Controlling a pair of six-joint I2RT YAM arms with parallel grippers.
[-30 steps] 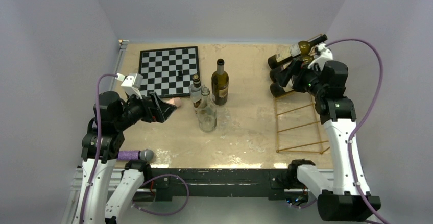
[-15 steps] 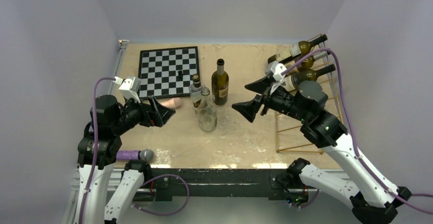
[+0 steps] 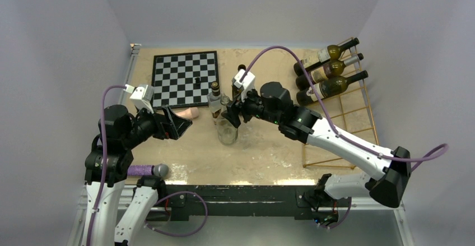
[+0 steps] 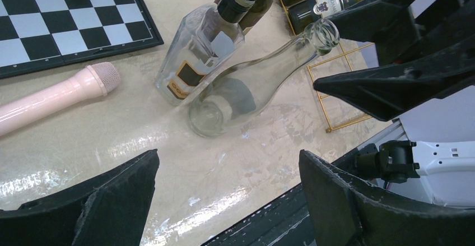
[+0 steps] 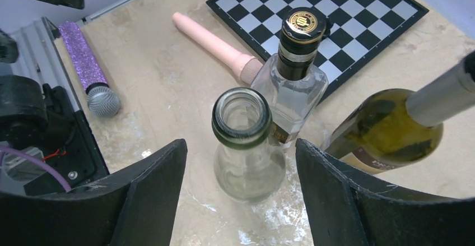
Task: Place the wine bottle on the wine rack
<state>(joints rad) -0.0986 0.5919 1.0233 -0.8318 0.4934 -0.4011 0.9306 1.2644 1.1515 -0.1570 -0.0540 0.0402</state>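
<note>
Left gripper [image 4: 227, 159]: wide open, empty, 9 o'clock of the bottles.
Right gripper [image 5: 241, 145]: wide open, fingers [image 5: 151, 201] flanking clear empty bottle [image 5: 241, 170] at the neck, no contact visible.
Green wine bottle [image 5: 386, 131]: upright, 2 o'clock of right gripper, outside the fingers.
Wine rack [image 3: 341, 111]: 3 o'clock of right gripper, well apart.

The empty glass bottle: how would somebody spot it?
Find the chessboard at the far left. Three bottles stand by its near right corner. The empty glass bottle is nearest the arms, round and open-topped; the square bottle is capped, the wine bottle dark green.
</note>
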